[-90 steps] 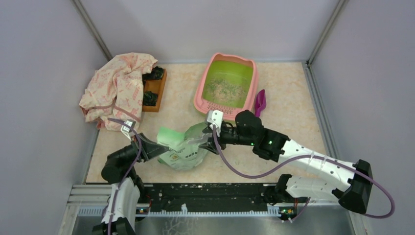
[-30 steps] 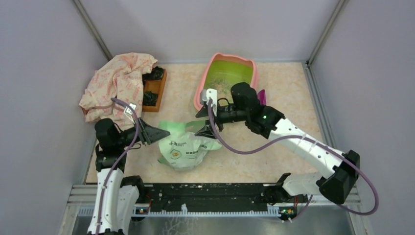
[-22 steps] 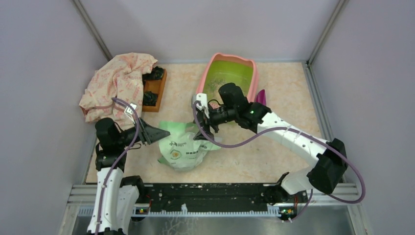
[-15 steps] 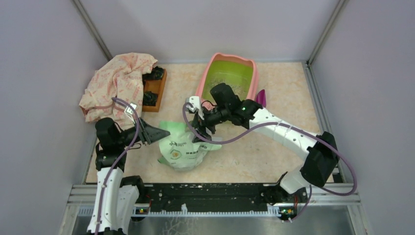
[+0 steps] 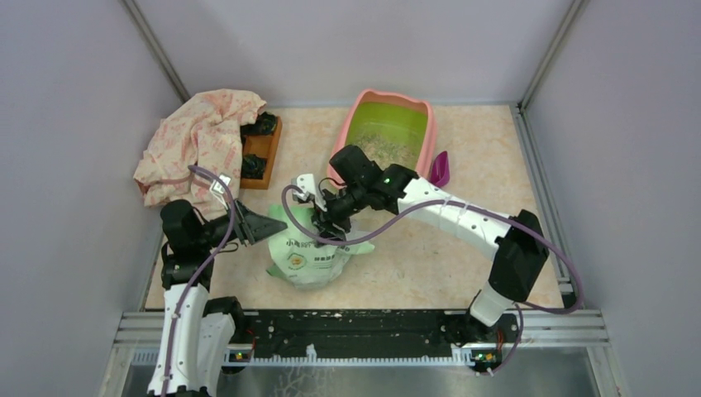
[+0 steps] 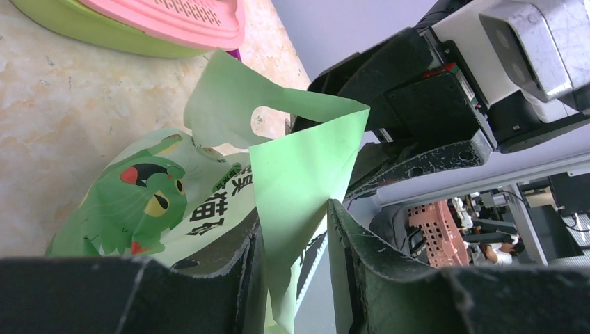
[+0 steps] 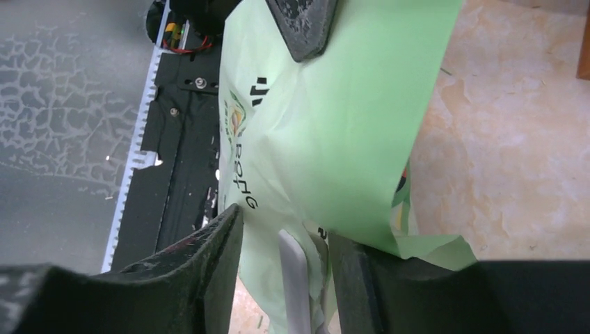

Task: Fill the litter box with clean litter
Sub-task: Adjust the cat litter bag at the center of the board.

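Right end effector swung left over bag.

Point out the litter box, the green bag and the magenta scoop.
litter box (image 5: pixel 395 94): top external view, far pink rim.
green bag (image 5: pixel 310 258): top external view, printed front.
magenta scoop (image 5: pixel 439 169): top external view, its middle.

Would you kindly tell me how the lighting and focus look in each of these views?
Top view: the light is even, the shadows are soft, and the litter box and the bag are sharp. Left wrist view: the bag's print is crisp, while the left jaws at the bottom are dark and soft. Right wrist view: the bag is brightly lit, and the right jaws are dark and blurred.
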Robot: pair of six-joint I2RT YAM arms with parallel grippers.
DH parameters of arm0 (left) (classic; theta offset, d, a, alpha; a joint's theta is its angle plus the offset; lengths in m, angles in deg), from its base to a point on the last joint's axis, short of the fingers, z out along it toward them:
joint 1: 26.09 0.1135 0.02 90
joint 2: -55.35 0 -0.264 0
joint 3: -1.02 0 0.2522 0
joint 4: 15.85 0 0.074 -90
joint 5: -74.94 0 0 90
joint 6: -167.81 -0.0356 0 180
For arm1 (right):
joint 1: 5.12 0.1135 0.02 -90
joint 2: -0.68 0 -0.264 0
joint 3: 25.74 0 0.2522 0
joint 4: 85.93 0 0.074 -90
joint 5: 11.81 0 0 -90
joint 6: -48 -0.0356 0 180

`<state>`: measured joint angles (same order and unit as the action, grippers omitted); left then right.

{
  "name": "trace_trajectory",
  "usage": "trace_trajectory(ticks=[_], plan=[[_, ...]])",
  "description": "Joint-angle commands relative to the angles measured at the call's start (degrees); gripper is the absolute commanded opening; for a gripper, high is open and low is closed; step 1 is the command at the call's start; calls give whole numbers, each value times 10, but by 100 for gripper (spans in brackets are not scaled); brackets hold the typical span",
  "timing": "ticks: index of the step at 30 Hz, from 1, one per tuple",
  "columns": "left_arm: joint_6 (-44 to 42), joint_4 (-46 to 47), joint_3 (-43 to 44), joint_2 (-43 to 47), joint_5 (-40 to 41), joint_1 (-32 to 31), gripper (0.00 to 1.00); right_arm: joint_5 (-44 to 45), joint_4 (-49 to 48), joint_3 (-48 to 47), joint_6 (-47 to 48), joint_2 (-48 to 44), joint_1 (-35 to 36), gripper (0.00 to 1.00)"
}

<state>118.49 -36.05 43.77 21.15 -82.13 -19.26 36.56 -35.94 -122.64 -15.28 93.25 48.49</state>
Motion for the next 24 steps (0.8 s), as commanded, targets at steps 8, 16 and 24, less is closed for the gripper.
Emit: trace_trajectory(ticks=[8,16,24], plan=[[-5,16,-10,5,7,-3,39,173,-36,-39,-1,7,88,0],[-15,0,-8,9,21,-3,39,454,-98,-6,5,10,172,0],[-66,-85,21,27,105,-2,38,771,-169,31,-23,74,221,0]])
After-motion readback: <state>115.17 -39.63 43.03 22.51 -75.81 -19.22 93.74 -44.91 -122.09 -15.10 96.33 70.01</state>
